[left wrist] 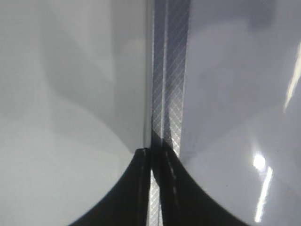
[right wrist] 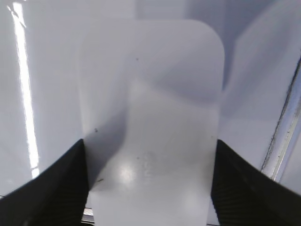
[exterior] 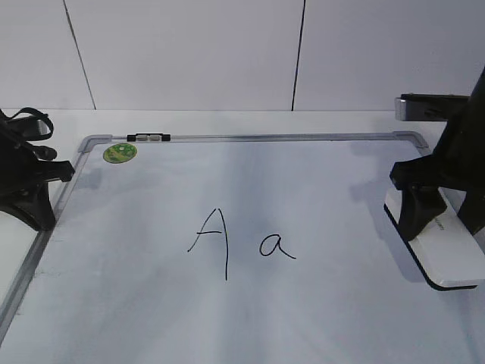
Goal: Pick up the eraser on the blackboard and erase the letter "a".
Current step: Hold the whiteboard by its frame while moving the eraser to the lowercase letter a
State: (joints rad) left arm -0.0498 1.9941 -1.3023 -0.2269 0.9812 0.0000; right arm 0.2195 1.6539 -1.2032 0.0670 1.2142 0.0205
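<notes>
Right now the right gripper [right wrist: 149, 188] sits over the eraser [exterior: 445, 246], its fingers [right wrist: 56, 188] down along both long sides of the white block and touching it, so it's clamped on the eraser. The eraser lies flat on the blackboard [exterior: 318, 189] near the right edge, well apart from the writing. The letter "a" [exterior: 276, 246] sits about mid-board, intact, just right of a taller capital "A" [exterior: 212, 241]. The left gripper [left wrist: 155, 188] is at the board's left frame [left wrist: 169, 70], fingers nearly together with only a thin slit between them, and the frame strip runs under that slit; not clearly gripping it. A green sticker [exterior: 120, 152] and a small black-and-white clip [exterior: 149, 137] sit at the top-left of the frame.
</notes>
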